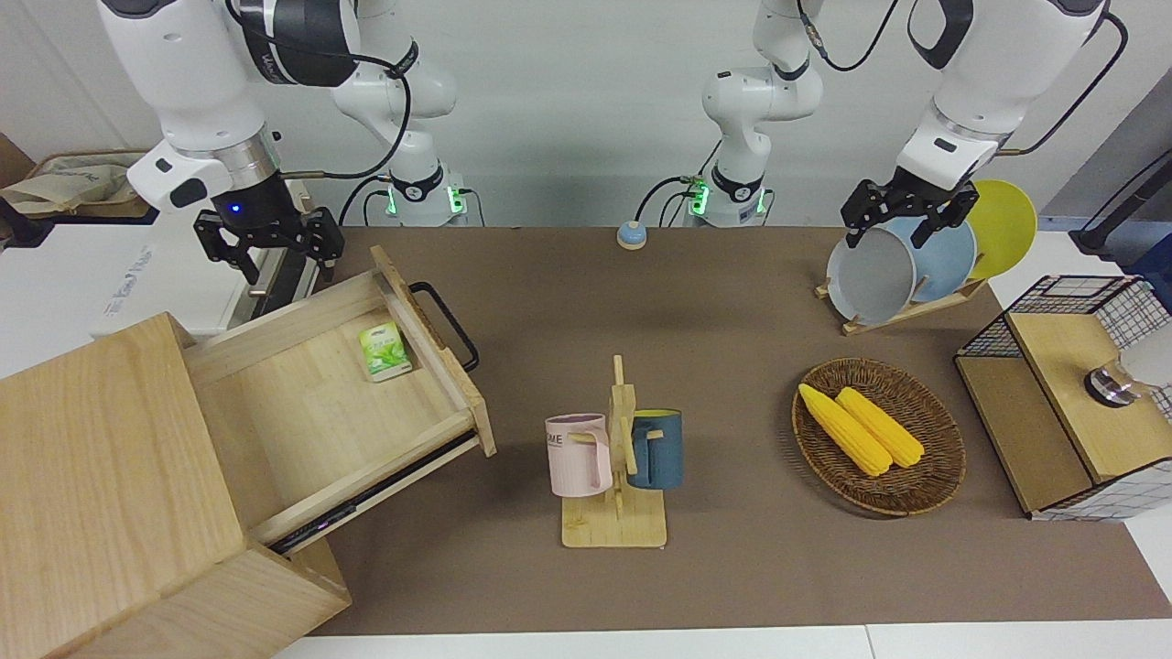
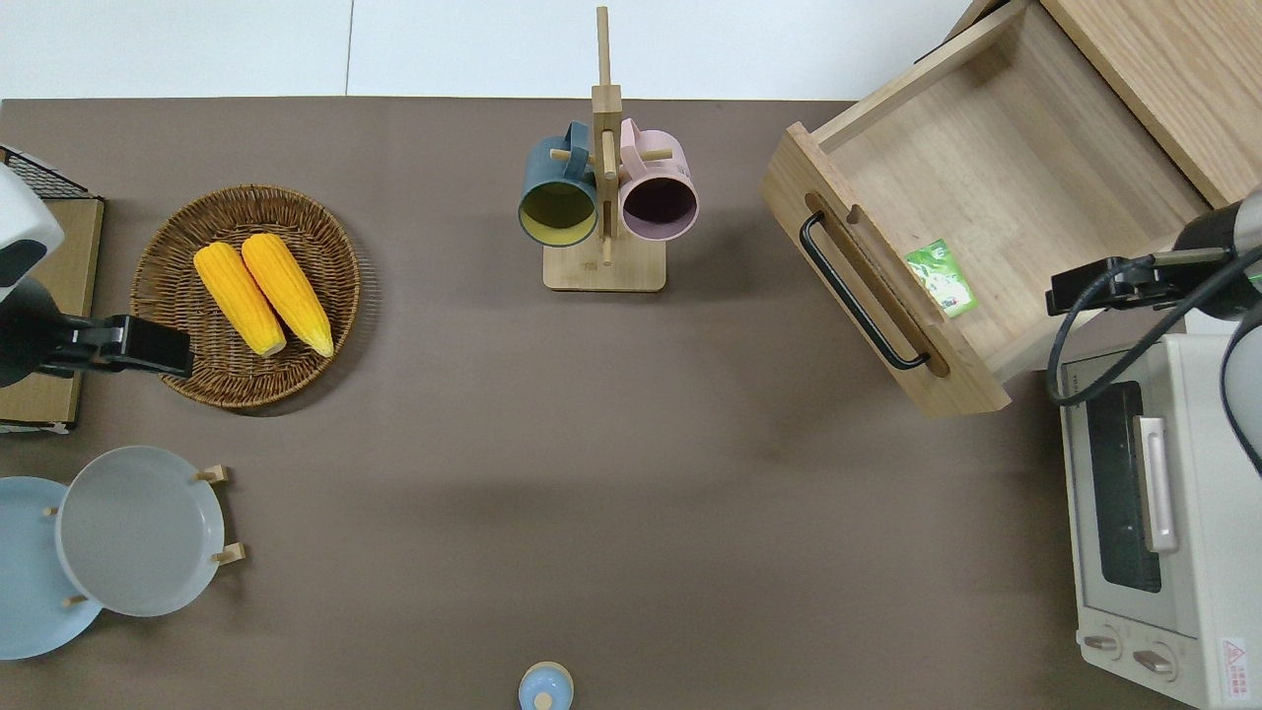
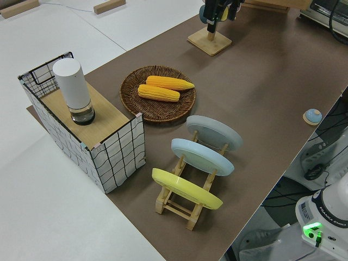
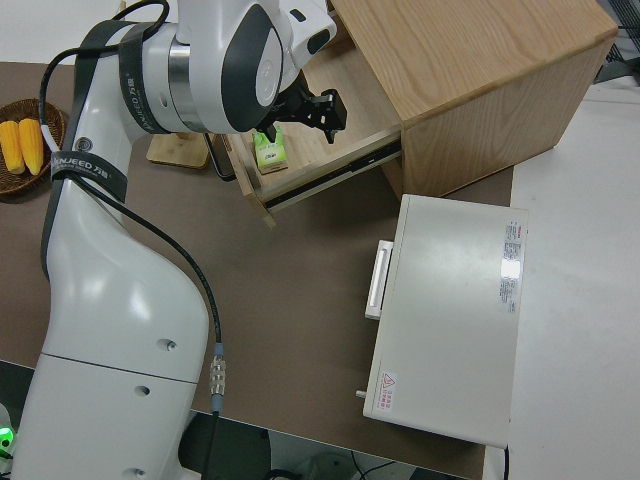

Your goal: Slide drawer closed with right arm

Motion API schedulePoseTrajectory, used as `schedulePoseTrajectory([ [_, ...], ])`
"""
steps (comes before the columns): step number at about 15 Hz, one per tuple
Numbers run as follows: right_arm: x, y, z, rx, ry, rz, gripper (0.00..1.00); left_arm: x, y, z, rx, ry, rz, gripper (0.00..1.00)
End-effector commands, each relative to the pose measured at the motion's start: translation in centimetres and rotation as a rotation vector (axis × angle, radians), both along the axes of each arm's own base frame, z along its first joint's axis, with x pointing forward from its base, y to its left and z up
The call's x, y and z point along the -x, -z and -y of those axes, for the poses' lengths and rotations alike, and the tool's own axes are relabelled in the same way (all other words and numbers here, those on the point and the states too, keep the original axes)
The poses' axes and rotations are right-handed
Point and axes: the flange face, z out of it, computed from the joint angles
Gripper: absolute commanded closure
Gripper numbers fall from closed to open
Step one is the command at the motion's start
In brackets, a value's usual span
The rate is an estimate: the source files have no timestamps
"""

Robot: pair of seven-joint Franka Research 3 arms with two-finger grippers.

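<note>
Still open: drawer [image 1: 339, 403], green packet [image 1: 383, 351] inside, apparently sole contents.
</note>
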Motion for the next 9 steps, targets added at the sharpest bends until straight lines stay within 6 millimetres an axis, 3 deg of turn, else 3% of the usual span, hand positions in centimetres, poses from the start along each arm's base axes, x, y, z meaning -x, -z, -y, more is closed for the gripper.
schedulePoseTrajectory([
  [1, -0.31, -0.31, 0.17, 0.007, -0.018, 0.007, 0.019, -0.16, -0.34, -0.13, -0.016, 0.009, -0.006, 0.01],
  [4, -0.27, -0.41, 0.16, 0.005, -0.02, 0.005, 0.071, -0.17, -0.41, -0.13, -0.016, 0.009, -0.005, 0.01],
  [5, -0.26, -0.61, 0.05, 0.002, -0.021, 0.008, 0.194, -0.17, -0.41, -0.13, -0.016, 0.011, -0.005, 0.01],
  [7, -0.25, -0.6, -0.29, 0.003, -0.026, 0.007, 0.613, -0.17, -0.41, -0.13, -0.016, 0.011, -0.005, 0.01],
  [9, -0.23, -0.59, -0.34, -0.002, -0.029, 0.005, 0.943, -0.16, -0.34, -0.13, -0.016, 0.011, -0.006, 0.01],
])
